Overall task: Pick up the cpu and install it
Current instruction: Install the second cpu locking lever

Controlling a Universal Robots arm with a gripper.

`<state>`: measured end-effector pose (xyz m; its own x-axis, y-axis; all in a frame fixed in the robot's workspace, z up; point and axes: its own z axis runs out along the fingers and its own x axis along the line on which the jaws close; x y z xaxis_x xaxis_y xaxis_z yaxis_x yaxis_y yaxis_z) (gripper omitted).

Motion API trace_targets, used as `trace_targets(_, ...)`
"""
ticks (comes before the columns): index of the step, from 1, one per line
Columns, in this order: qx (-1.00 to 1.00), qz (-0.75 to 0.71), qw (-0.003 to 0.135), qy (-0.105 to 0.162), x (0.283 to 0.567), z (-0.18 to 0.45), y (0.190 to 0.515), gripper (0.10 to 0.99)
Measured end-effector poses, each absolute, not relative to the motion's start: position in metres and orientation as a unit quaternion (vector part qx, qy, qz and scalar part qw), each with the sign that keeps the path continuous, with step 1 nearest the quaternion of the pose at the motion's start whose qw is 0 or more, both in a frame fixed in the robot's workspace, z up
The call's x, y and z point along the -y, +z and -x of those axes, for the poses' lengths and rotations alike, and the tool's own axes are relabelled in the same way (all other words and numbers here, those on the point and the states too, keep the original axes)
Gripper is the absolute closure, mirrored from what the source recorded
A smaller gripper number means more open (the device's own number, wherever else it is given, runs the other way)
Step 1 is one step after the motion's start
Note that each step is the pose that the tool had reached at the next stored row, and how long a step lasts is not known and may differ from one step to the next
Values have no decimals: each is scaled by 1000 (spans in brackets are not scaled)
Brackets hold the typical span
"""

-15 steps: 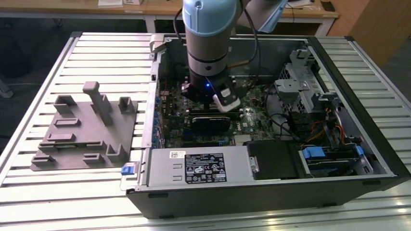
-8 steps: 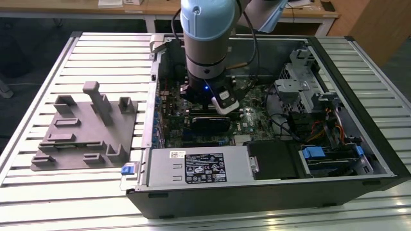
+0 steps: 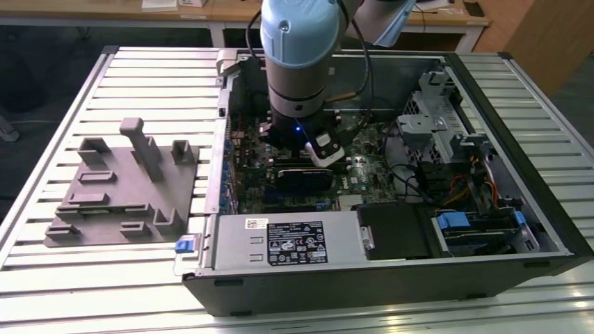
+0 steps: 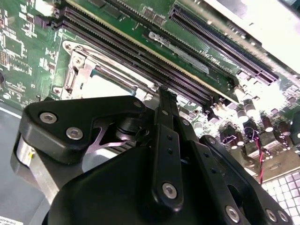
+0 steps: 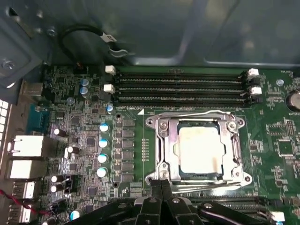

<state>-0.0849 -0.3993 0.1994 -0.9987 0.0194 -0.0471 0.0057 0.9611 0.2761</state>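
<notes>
The cpu (image 5: pixel 199 150) sits in its socket, edges hidden under the frame; gripper (image 5: pixel 161 187) pressed together beside it.

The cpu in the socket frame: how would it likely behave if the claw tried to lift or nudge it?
The cpu looks like a thin flat plate, so probably stiff and unlikely to roll or tip. Its pale smooth top may be slippery. It sits inside the metal socket frame, so a sideways nudge would likely be blocked, and the contacts beneath are probably delicate.
</notes>
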Motion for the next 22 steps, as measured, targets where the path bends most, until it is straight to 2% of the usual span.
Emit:
trace_targets(11, -987, 6, 23, 162, 399, 87, 192, 980)
trace_targets(22, -986, 12, 22, 163, 402, 92, 189, 980)
